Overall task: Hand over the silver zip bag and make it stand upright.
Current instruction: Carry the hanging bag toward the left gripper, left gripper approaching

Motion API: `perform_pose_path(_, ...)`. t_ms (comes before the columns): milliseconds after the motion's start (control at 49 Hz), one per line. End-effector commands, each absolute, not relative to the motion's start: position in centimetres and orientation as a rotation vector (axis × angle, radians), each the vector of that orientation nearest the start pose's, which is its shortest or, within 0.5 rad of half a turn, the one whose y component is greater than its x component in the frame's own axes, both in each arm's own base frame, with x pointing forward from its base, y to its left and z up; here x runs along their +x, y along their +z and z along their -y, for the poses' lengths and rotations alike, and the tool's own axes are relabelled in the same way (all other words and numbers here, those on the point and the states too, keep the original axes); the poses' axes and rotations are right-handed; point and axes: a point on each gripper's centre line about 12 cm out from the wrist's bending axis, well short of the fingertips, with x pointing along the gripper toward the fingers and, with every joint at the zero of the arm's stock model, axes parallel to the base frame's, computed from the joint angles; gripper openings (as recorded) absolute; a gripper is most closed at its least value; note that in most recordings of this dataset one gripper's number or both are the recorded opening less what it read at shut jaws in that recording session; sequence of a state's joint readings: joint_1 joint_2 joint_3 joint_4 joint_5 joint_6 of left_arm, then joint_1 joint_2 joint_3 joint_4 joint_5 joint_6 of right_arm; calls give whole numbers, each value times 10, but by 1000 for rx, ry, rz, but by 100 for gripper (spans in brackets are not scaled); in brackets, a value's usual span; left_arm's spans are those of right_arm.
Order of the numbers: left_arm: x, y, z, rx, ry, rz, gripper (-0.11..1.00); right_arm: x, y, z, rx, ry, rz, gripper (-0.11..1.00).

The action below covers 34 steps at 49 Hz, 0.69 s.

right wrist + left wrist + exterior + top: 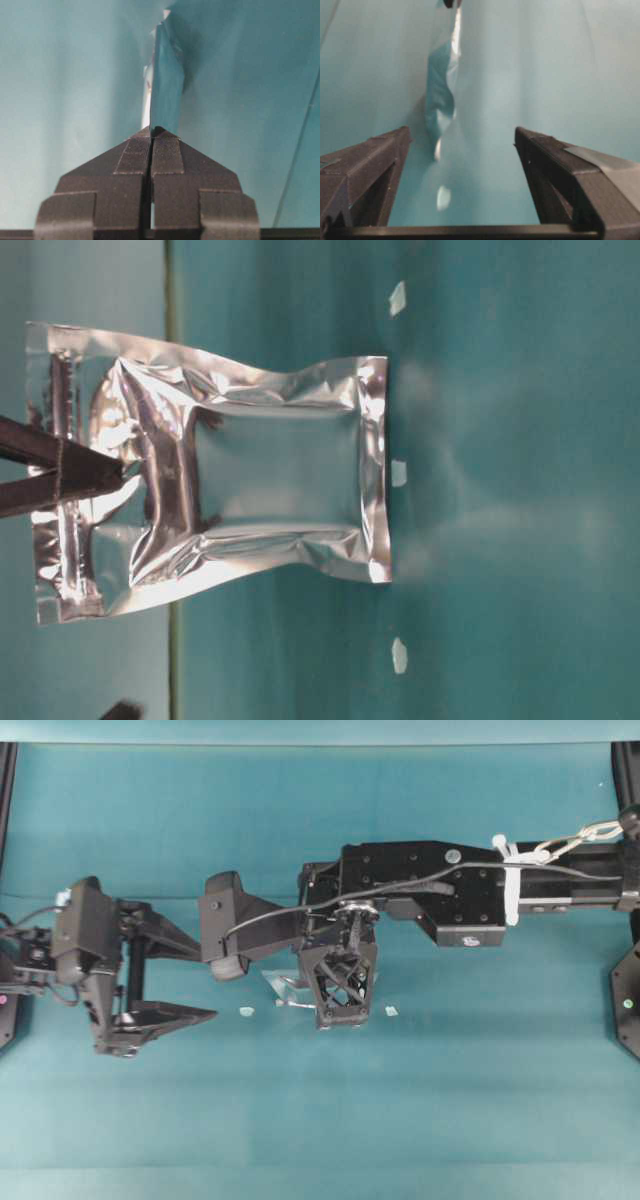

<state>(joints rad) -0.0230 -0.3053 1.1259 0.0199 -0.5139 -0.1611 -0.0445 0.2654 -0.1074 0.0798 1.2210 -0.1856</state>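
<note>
Right claw (151,136) is pinching the silver zip bag (215,472) shut-tight by its zip end, holding it edge-down on the bench (320,1120) so it's standing, while left claw (462,145) is hanging wide open, empty, just beside.

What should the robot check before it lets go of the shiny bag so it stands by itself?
1. Right hand shut on the silver zip bag: ok.
2. Left hand open and off the bag: ok.
3. Bag upright, edge-on in the right wrist view: ok.
4. Bag's bottom edge resting on the teal table: looks so in the table-level view, but cannot tell for sure.
5. White scraps clear of the bag's bottom edge: not ok, one lies right by it.
</note>
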Motion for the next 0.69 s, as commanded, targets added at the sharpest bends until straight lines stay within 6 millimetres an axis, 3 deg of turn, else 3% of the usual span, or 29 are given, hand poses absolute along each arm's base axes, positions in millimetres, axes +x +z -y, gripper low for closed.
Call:
perform_pose_path(0, 290, 165, 6, -145, -9, -284, 91, 455, 242, 9, -59, 137, -1352, -3)
perform_pose_path(306, 308, 118, 2, -190, 8, -265, 91, 453, 238, 9, -51, 131, -1353, -3)
perform_pose_path(674, 358, 105, 2, -184, 4, -222, 91, 453, 238, 9, -22, 108, -1350, -3)
